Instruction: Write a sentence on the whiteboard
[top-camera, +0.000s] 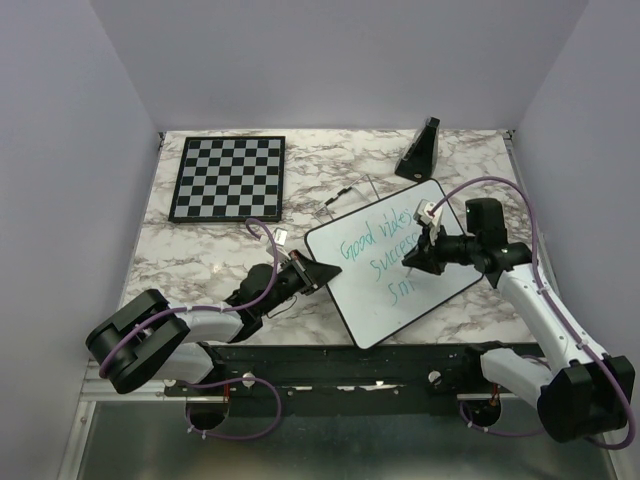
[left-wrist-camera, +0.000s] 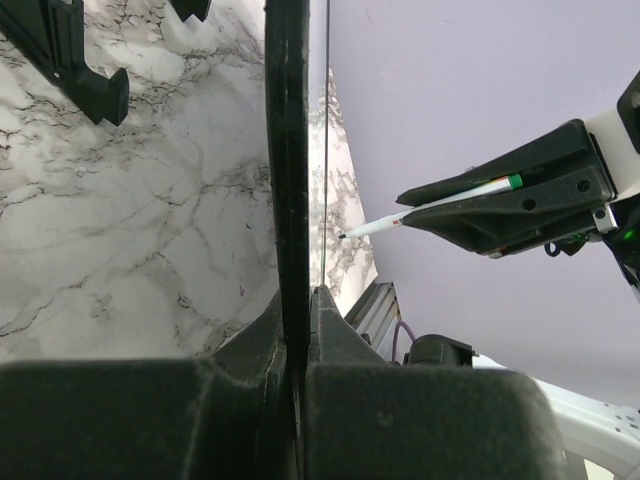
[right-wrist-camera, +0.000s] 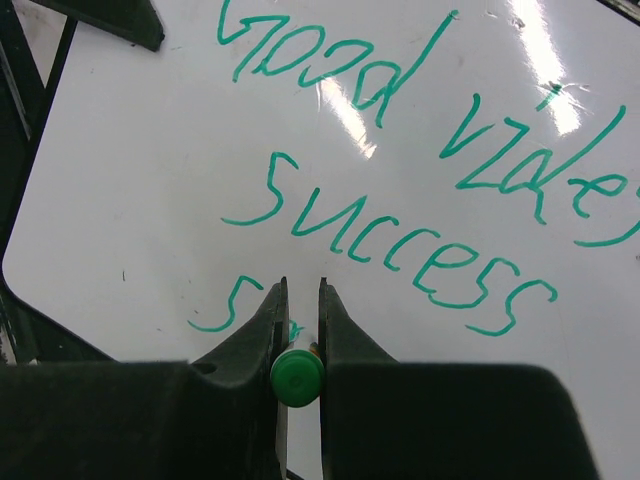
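Note:
The whiteboard (top-camera: 440, 285) lies tilted on the marble table, right of centre. The sentence (top-camera: 372, 241) is in green marker: "Good vibes", "Success" (right-wrist-camera: 400, 250) and a third line started with "S" (right-wrist-camera: 215, 305). My left gripper (top-camera: 318, 272) is shut on the board's left edge, which shows edge-on as a black strip (left-wrist-camera: 287, 150) between its jaws (left-wrist-camera: 300, 300). My right gripper (top-camera: 415, 262) is over the third line, shut on a green-capped marker (right-wrist-camera: 297, 378). In the left wrist view the marker (left-wrist-camera: 430, 207) pokes out past the right gripper's fingers (left-wrist-camera: 520, 195), its tip at the board face.
A black-and-white chessboard (top-camera: 228, 178) lies at the back left. A black wedge-shaped stand (top-camera: 420, 150) sits behind the whiteboard. A small light camera mount sits on the left gripper. Purple walls close in on both sides.

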